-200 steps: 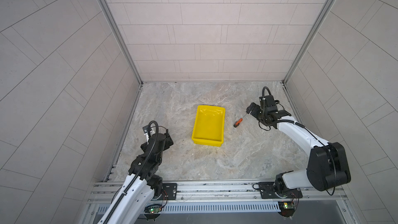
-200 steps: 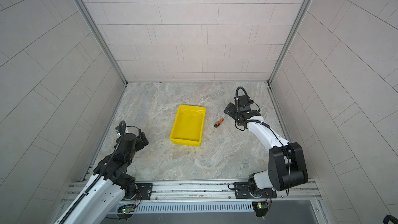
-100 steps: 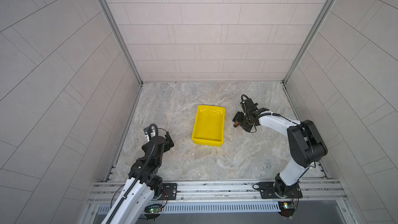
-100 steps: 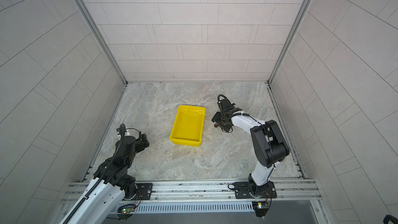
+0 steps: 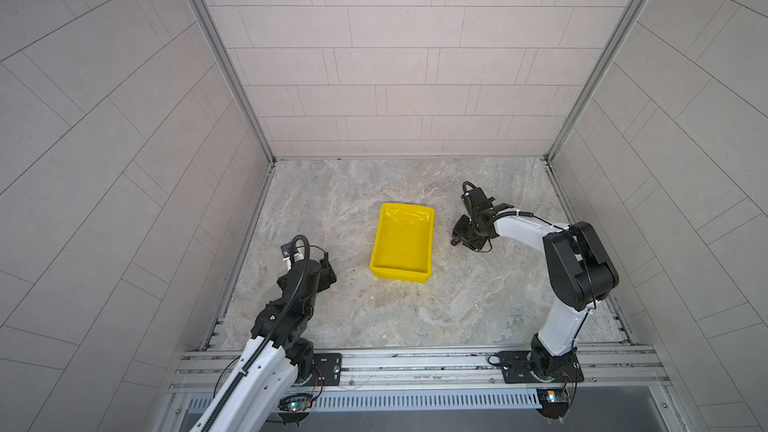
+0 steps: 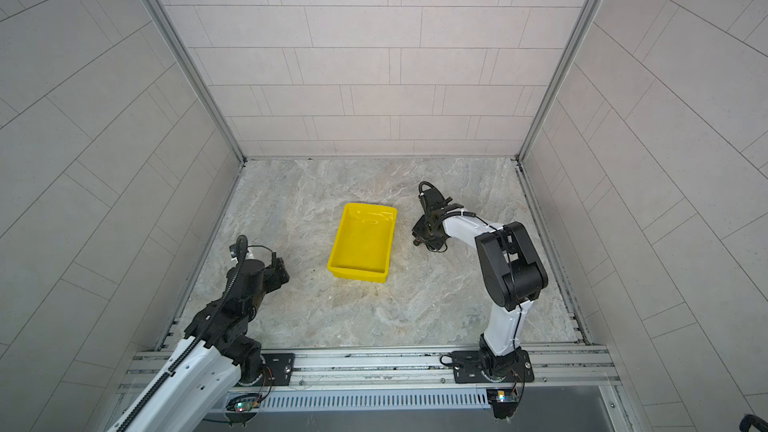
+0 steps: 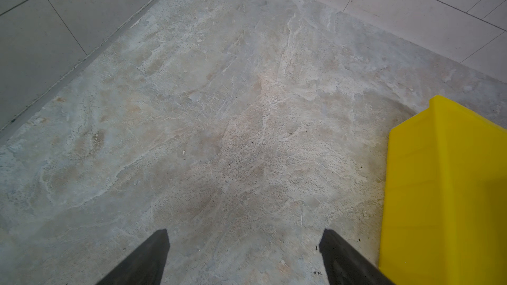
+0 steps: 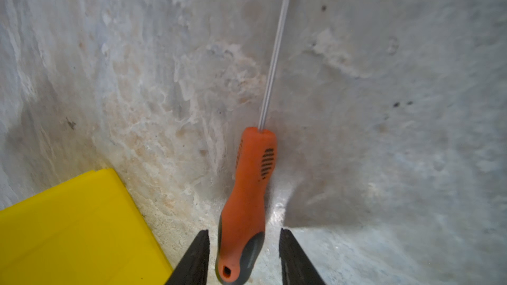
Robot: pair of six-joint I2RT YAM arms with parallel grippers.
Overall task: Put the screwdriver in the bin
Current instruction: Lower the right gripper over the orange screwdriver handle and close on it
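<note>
The screwdriver lies flat on the stone floor, orange handle with a dark butt end and a thin shaft pointing away. My right gripper is open and straddles the butt of the handle, with a narrow gap on each side. In both top views this gripper sits low on the floor just right of the yellow bin and covers the screwdriver. The bin holds nothing. My left gripper is open and holds nothing, near the bin's near left corner.
Tiled walls close in the stone floor on three sides. The bin's corner is close beside the right gripper. An aluminium rail carrying both arm bases runs along the front edge.
My right gripper has swung left toward the bin, come down over the screwdriver, and its jaws have narrowed around the handle. The left arm has barely shifted.
</note>
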